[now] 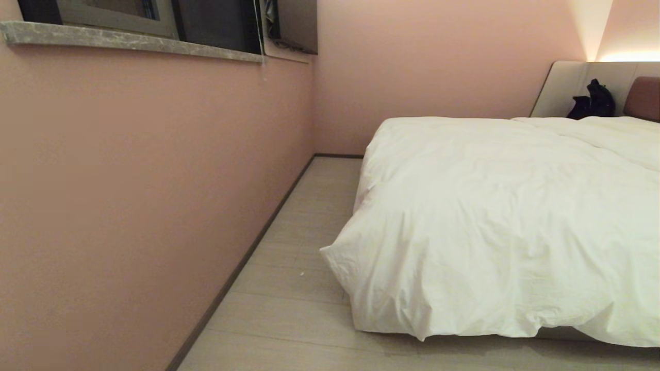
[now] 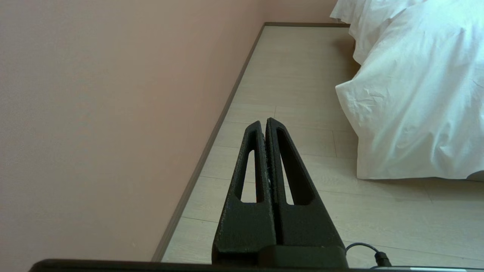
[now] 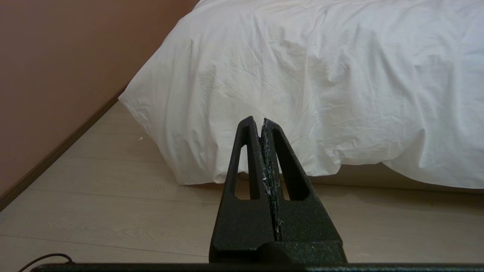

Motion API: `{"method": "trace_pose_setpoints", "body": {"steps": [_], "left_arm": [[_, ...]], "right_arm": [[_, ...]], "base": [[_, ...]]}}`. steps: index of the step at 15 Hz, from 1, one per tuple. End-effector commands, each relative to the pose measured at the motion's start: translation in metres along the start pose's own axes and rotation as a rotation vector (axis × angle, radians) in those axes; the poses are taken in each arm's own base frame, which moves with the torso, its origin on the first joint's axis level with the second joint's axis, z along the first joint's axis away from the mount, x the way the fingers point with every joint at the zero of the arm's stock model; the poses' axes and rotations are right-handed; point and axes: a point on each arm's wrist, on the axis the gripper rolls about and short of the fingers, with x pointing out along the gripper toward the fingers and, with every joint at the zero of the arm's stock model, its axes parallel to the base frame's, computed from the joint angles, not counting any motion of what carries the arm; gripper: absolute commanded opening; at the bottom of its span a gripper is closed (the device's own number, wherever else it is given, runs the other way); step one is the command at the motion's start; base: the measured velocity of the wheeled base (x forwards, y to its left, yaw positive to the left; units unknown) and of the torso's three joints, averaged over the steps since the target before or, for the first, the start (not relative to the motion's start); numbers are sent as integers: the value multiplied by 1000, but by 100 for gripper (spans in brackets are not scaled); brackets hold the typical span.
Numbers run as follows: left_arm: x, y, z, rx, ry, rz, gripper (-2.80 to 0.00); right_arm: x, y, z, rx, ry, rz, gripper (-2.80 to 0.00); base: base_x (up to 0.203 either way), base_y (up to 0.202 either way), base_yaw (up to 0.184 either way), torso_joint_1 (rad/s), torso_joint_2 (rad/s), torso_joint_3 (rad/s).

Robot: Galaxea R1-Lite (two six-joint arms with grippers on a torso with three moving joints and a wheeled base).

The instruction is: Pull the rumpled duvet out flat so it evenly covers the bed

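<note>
Facing the foot corner of the bed (image 1: 562,334), you have the duvet (image 1: 495,216) draped over it, its near corner sagging to the floor (image 1: 309,247). Left claw (image 2: 264,121) and right claw (image 3: 256,120) sit pressed together, empty, short of the fabric. Spread one, then pinch that sagging hem.

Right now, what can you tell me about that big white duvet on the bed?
The duvet is thick, puffy and white, looking like soft cotton with fine creases. It covers the bed's top and hangs over the foot and the side by the pink wall, its corner drooping almost to the pale wood floor. Nothing grips it; both grippers are clear of it.
</note>
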Motion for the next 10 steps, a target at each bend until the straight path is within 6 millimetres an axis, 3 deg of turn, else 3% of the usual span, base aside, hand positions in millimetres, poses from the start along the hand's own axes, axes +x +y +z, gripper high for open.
{"method": "trace_pose_setpoints", "body": {"steps": [1,10], "left_arm": [[0,0,0,0,0,-1,-280],[0,0,0,0,0,0,-280]], "right_arm": [[0,0,0,0,0,1,-280],[0,0,0,5,-2,0,-280]], "base": [[0,0,0,0,0,0],[0,0,0,0,0,0]]}}
